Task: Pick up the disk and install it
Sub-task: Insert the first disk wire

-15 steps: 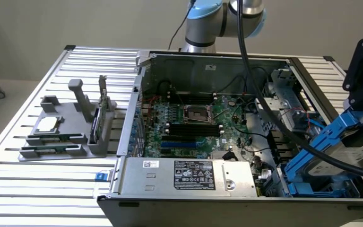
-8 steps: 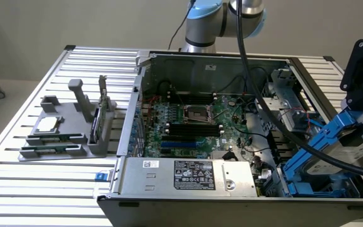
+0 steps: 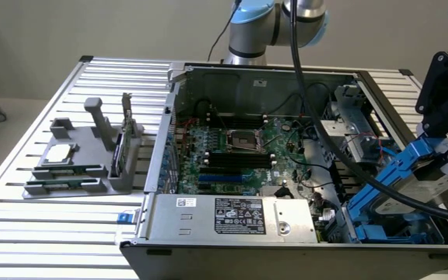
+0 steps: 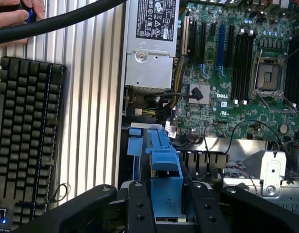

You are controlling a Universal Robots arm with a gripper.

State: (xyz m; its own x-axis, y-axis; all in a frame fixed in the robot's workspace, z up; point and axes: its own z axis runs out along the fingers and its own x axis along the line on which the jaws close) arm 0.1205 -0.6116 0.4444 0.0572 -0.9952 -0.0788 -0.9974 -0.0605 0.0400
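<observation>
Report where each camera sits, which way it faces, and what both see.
Exterior view: off the arm, high up, looking down into the open computer case; the arm and its hand holding the disk show.
Wrist view: on the wrist, looking past the hand along the blue-railed disk to the motherboard; a keyboard lies outside the case.
Shared: disk, motherboard, power supply.

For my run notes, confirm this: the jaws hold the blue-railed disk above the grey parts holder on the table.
Not right. The gripper holds the blue-railed disk between its jaws above the open computer case, at the exterior view's right, not above the grey parts holder. The exterior view shows it.
</observation>
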